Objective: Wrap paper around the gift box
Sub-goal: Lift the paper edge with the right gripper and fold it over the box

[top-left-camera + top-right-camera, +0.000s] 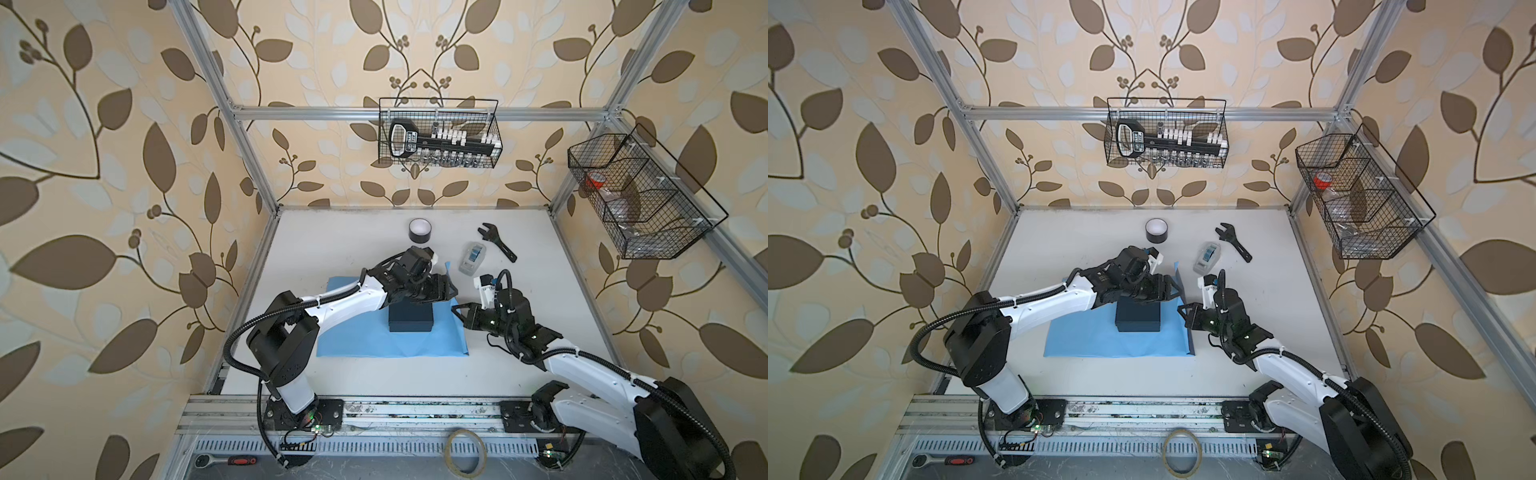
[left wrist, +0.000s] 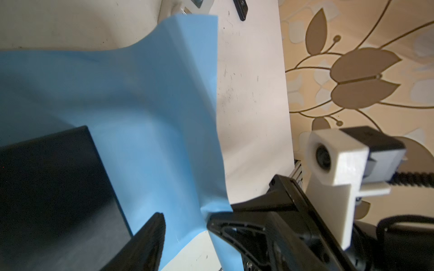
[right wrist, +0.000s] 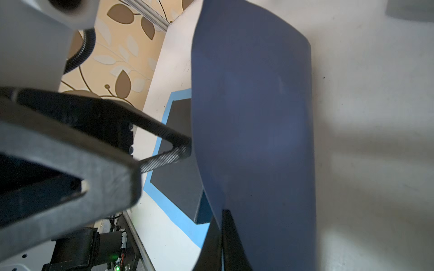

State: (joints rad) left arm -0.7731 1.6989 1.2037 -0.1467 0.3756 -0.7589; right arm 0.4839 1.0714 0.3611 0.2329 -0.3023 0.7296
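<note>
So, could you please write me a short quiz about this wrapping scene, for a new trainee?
1. True or false: the gift box rests on the paper.
2. Which gripper is shut on the paper's raised edge: A) left, B) right, C) neither?
3. Name the black, round thing standing near the far edge of the table.

Key
1. True.
2. B: the right gripper pinches that edge; the left gripper is open.
3. The tape roll.
</note>
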